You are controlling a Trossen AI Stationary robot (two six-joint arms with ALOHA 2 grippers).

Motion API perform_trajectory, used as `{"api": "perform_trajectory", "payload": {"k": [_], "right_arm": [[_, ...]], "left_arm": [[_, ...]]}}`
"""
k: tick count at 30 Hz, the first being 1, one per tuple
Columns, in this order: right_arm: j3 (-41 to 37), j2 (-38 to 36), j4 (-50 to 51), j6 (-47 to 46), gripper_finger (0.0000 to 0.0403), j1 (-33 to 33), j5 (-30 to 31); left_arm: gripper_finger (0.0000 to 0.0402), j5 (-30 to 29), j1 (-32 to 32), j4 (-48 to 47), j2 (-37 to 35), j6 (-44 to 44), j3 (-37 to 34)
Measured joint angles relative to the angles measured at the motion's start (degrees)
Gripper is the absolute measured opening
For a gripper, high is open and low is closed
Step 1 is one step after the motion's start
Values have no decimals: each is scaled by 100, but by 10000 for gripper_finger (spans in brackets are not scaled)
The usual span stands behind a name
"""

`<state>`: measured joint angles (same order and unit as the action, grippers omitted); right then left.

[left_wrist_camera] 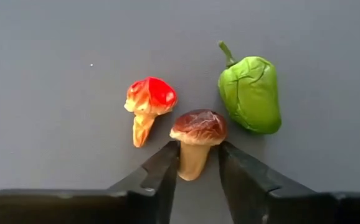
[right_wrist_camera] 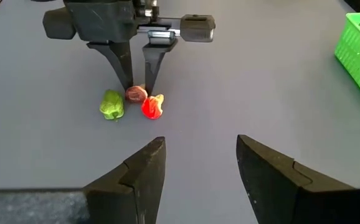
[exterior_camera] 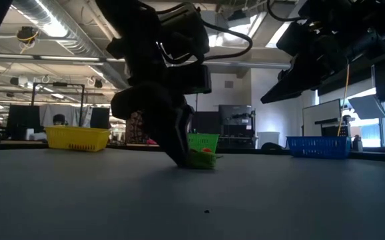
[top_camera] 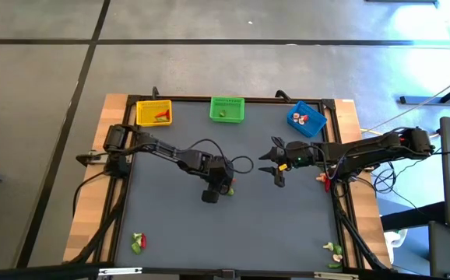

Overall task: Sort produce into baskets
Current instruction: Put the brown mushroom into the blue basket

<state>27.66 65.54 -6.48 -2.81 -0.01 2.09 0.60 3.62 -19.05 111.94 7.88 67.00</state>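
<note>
I have the left claw (left_wrist_camera: 194, 163) down on the desk (top_camera: 287, 225) near its middle, fingers straddling the brown-capped mushroom (left_wrist_camera: 196, 140), closing on its stem but not visibly clamped; the stem runs back between the fingers, cap pointing outward, flanked by a green pepper (left_wrist_camera: 250, 92) and a red-topped piece (left_wrist_camera: 147, 107). The right claw (right_wrist_camera: 200, 167) hangs open nearby, facing them

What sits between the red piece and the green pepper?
A brown-capped mushroom sits between the red piece and the green pepper, its stem between the left gripper fingers. The left wrist view shows it best.
</note>
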Motion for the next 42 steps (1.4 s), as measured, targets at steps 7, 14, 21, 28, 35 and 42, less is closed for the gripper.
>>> {"api": "perform_trajectory", "payload": {"k": [7,14,21,28,35,42], "right_arm": [[0,1,7,1,197,0,2],[0,0,7,2,197,0,4],[0,0,-105,2,197,0,3],[2,0,-348,-4,197,0,-114],[2,0,-1029,-303,197,4,-499],[2,100,-1372,-454,197,4,-794]], "left_arm": [[46,1,0,2,0,2,0],[29,-101,-2,-145,-80,115,-4],[38,-423,0,-533,-435,44,214],[35,-716,-2,-327,-783,-524,480],[41,-727,0,613,-843,-782,498],[42,-727,-2,1323,-843,-791,498]]}}
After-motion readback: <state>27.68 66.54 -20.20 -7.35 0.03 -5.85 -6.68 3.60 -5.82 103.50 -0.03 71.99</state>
